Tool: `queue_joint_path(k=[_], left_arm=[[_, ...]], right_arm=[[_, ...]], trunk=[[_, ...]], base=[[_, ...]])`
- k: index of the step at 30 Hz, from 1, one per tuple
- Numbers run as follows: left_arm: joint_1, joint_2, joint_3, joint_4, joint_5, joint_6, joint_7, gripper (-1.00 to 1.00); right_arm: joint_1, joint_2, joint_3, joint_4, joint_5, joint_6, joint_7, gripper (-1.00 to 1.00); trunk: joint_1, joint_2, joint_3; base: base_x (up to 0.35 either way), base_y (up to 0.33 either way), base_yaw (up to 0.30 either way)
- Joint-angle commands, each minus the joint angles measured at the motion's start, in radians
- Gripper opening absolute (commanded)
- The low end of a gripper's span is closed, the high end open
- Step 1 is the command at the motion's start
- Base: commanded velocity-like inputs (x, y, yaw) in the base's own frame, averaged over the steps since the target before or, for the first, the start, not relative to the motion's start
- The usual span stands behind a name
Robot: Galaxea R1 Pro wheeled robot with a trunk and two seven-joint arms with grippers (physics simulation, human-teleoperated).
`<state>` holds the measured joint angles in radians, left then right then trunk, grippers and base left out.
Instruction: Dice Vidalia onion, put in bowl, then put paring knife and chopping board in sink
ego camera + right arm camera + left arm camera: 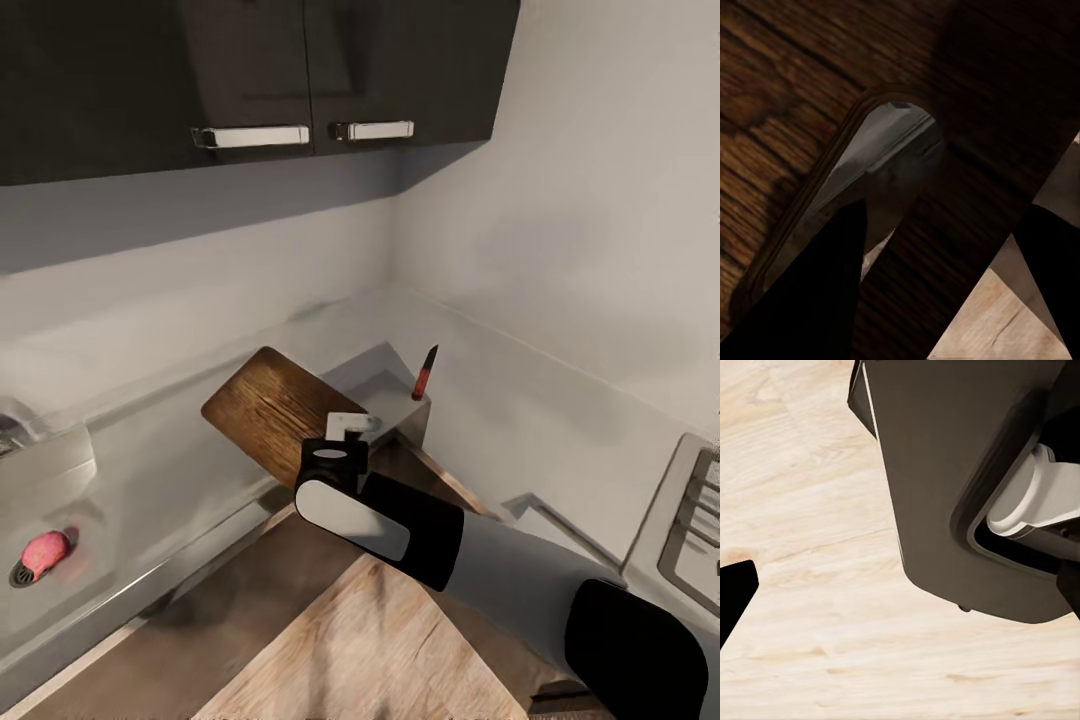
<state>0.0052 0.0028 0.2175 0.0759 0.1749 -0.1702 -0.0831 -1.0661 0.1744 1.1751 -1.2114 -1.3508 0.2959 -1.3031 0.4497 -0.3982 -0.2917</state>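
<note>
The right gripper (345, 430) holds the chopping board (272, 412) by its near end, the jaws closed on the wood beside the slot-shaped handle hole (862, 187), one finger reaching through the slot in the right wrist view. The board tilts up off the grey counter (520, 400), its far end raised toward the left. It looks stiff and fairly heavy for a pinch at one end, so it may swing or slip; the strip of wood by the slot is the natural place to hold it, and a hold nearer the middle would steady it. The paring knife (426, 372) lies flat, blade pointing away, just beyond the gripper on the far right; it is light and slim, best taken by its dark red handle. The Vidalia onion (44, 553) lies in the sink (60, 470) at the near left, beside the drain, small, round and probably prone to roll. The left jaws are empty. No brand, label or writing can be read anywhere.
</note>
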Motion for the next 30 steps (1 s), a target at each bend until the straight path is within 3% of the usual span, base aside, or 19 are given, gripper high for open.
queue_joint_path(k=[1,9,18,23,30], left_arm=[[-0.001,0.0,0.002,0.002,0.01,-0.005,-0.007,1.0],[-0.001,0.0,0.002,0.002,0.01,-0.006,-0.007,1.0],[-0.001,0.002,0.002,0.002,0.011,-0.009,-0.007,1.0],[-0.001,0.002,0.002,0.002,0.011,-0.009,-0.007,1.0],[-0.001,0.002,0.002,0.002,0.011,-0.01,-0.007,1.0]], right_arm=[[-0.002,0.0,0.001,0.0,-0.002,0.016,-0.005,-1.0],[-0.002,0.0,0.002,-0.002,-0.002,0.049,0.039,-1.0],[-0.002,0.0,0.058,-0.002,-0.002,0.118,0.132,-1.0],[-0.002,0.0,0.062,-0.002,-0.002,0.173,0.148,-1.0],[-0.002,0.0,0.061,-0.003,-0.001,0.185,0.174,-1.0]], trunk=[[0.0,-0.002,-0.002],[0.0,-0.002,-0.002],[0.0,-0.002,-0.002],[0.0,-0.002,-0.002],[0.0,-0.002,-0.002]], base=[[-0.142,0.005,0.0],[-0.149,0.106,0.0],[-0.09,0.17,0.05],[-0.006,0.197,0.174],[0.0,0.15,0.018]])
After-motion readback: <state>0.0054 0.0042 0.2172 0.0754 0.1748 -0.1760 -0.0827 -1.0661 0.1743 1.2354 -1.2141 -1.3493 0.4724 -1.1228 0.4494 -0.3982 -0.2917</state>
